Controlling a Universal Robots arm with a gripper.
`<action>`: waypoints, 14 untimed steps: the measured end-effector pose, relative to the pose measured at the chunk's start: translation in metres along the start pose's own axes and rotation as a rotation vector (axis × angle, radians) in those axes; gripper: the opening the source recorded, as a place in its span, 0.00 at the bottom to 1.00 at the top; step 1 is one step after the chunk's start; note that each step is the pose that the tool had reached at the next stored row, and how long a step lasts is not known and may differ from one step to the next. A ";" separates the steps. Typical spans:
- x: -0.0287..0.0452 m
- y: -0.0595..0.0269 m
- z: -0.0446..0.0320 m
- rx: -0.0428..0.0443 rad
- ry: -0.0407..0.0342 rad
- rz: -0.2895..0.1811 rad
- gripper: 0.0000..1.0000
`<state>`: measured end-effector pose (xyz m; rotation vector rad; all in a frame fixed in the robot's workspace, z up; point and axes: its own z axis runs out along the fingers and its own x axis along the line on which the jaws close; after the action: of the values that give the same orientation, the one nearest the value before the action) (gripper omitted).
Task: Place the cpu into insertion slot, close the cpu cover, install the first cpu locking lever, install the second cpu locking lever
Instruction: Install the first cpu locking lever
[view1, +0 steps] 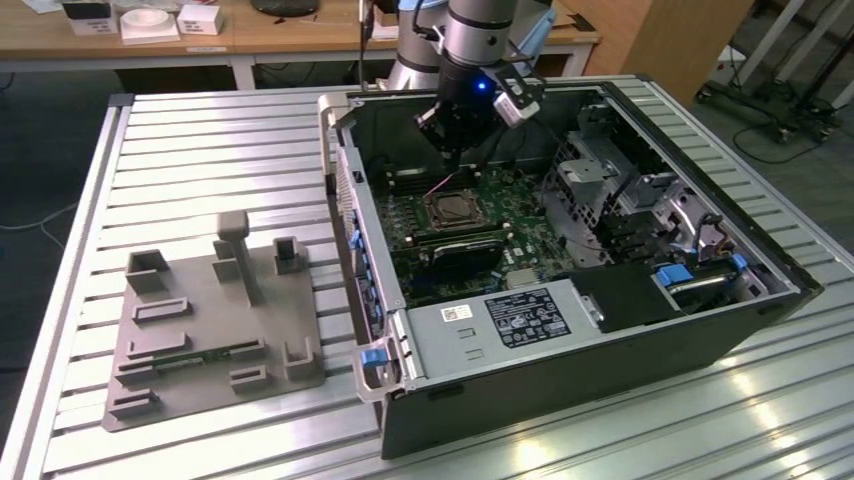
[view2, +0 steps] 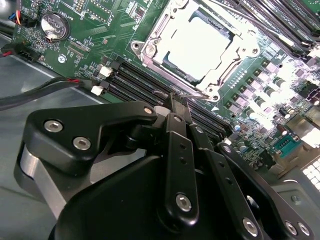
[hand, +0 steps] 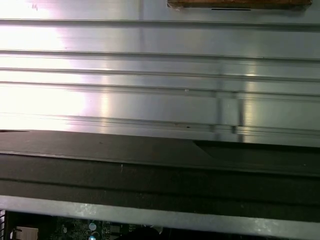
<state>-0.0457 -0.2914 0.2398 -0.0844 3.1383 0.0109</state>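
Claw (view2: 173, 101) closed, near seated cpu (view2: 200, 45)

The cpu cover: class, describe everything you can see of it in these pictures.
The cpu cover is a thin square frame of shiny silver-grey metal with a large square window. In the second wrist view it lies flat, closed down around the cpu, whose bright top shows through the window. Green circuit board surrounds it, and long black memory slots run alongside one edge. The claw hangs near one corner, apart from it.
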 end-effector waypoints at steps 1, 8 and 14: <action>-0.0001 0.0000 0.0008 0.0001 0.0001 0.000 0.10; -0.0027 0.0001 0.0105 0.0000 0.0000 0.000 0.10; -0.0064 0.0003 0.0182 0.0001 0.0001 0.000 0.10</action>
<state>-0.0392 -0.2907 0.2216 -0.0844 3.1384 0.0107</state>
